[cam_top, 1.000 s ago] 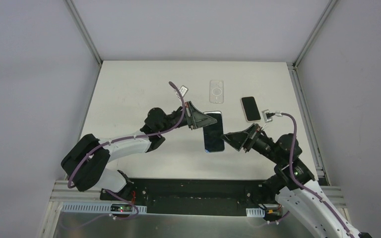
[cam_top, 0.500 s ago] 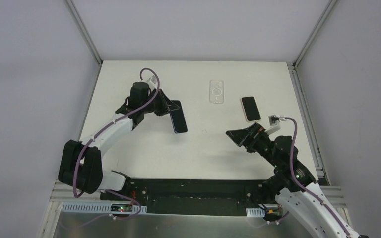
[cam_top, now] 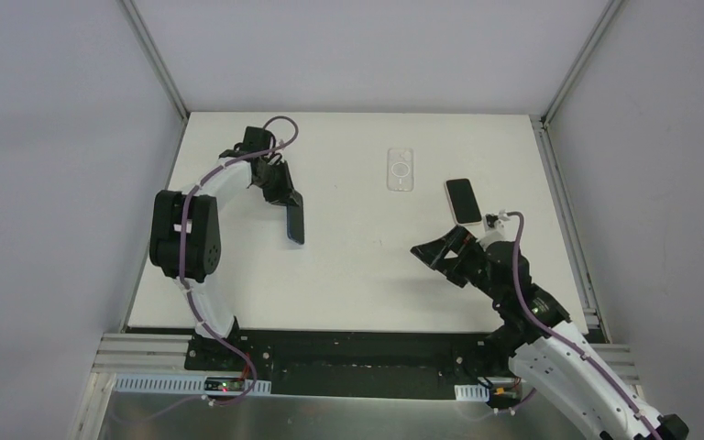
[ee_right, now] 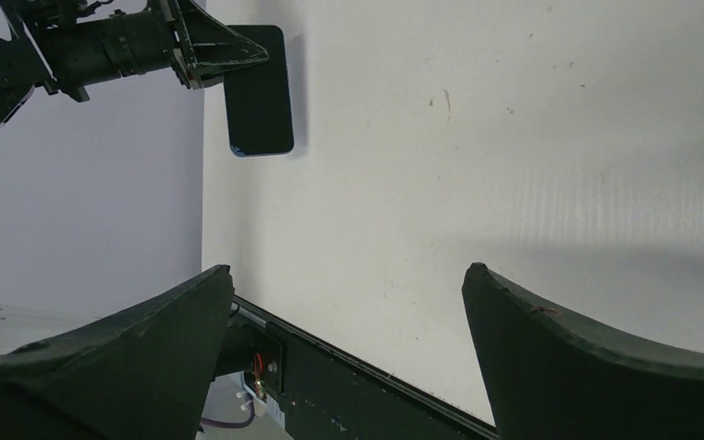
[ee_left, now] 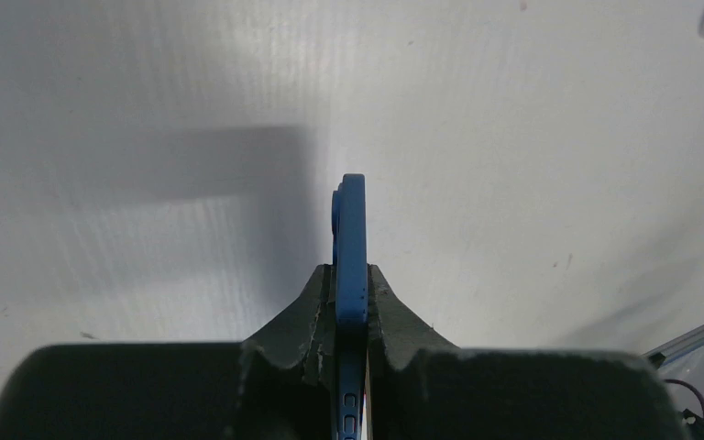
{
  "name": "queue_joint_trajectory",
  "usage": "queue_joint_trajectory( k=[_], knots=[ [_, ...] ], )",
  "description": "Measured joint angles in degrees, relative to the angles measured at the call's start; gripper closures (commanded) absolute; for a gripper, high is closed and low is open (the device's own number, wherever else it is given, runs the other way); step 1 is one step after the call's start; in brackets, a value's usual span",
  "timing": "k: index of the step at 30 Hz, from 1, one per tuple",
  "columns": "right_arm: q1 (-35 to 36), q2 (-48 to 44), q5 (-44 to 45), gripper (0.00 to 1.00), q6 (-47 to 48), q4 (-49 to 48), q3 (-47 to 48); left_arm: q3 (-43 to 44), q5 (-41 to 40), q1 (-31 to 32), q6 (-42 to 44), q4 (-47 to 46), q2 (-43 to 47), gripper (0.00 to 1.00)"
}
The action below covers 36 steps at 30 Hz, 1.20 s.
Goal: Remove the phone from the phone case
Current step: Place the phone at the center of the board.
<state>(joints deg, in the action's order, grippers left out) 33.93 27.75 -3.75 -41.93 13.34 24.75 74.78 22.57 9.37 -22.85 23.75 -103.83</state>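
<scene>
My left gripper [cam_top: 286, 196] is shut on a blue phone [cam_top: 295, 223] with a dark screen, holding it by one end above the table's left side. From the left wrist the phone [ee_left: 352, 220] shows edge-on, clamped between both fingers [ee_left: 312, 302]. I cannot tell whether a case is on it. The right wrist view shows the same phone [ee_right: 258, 92] hanging from the left gripper [ee_right: 229, 57]. A clear phone case [cam_top: 401, 170] lies flat at the back. My right gripper [cam_top: 435, 249] hovers open over the right side with nothing in it [ee_right: 348, 270].
A second phone [cam_top: 463, 200] with a pale rim lies face up at the right, just behind the right gripper. The table's dark front rail [ee_right: 357, 367] runs in front of the right fingers. Metal frame posts [cam_top: 156, 60] stand at the back corners.
The left arm has swung the blue phone from the table's centre to the left. The right gripper stayed open and moved lower.
</scene>
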Motion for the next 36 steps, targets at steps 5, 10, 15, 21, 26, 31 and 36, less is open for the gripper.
queue_joint_trajectory(
  k=[5,10,15,21,26,31,36],
  knots=[
    [-0.3,0.4,0.3,0.01,0.2,0.5,0.0,0.7,-0.1,-2.2,3.1,4.1,-2.7,1.00],
    [-0.7,3.0,0.1,0.01,0.0,0.2,0.0,3.5,0.4,-3.5,4.0,5.0,-3.0,1.00],
    [-0.9,4.6,-0.2,0.01,0.0,0.1,0.0,5.7,1.5,-4.0,4.1,4.7,-5.5,1.00],
    [-1.4,4.5,-0.2,0.01,-0.1,0.0,0.0,6.1,2.1,-4.0,4.0,4.9,-9.5,1.00],
    [-1.8,4.6,-0.3,0.01,-0.4,-0.2,0.0,6.4,2.3,-4.0,4.0,4.8,-10.0,0.98],
    [-2.1,4.6,-0.6,0.01,-0.7,-0.3,0.0,6.4,2.3,-4.0,4.0,4.7,-10.1,0.80],
    [-2.6,4.6,-1.0,0.01,-0.7,-0.2,0.0,6.4,2.4,-4.0,3.5,4.7,-10.2,0.70]
  ],
)
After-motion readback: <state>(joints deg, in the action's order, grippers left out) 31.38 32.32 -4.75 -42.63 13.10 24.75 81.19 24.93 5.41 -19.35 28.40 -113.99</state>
